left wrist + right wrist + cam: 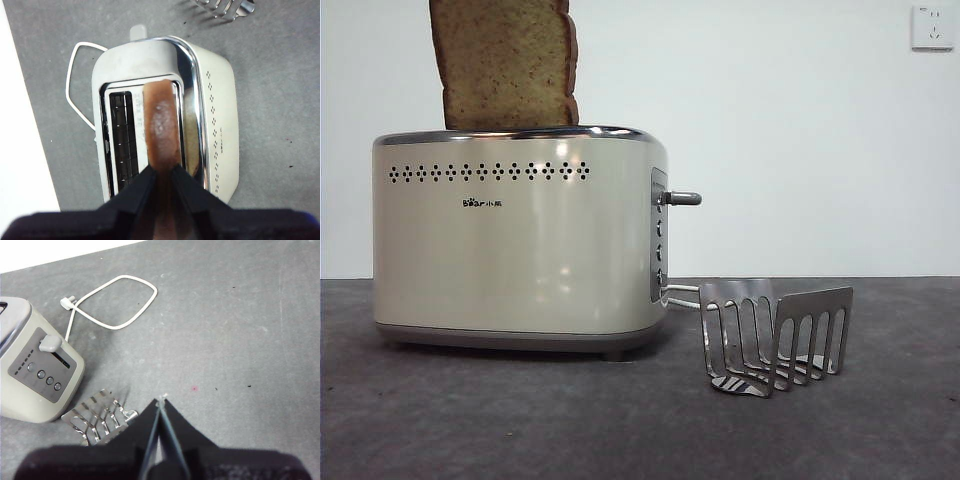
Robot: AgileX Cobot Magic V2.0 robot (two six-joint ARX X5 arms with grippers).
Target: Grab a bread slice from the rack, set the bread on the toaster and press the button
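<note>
The left gripper is clamping the slice of bread upright, its long edge running along the toaster slot directly below, while the right gripper, jaws together, is hanging nearer the button.

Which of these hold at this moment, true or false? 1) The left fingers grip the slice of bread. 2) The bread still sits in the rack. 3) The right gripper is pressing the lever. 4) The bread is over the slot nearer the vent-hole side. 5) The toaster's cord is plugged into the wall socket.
1) True: the left gripper is shut on the slice of bread.
2) False: the rack holds nothing; the bread stands at the top of the toaster.
3) False: the right gripper, shut, hangs away from the lever.
4) True.
5) False: the plug lies on the table.
</note>
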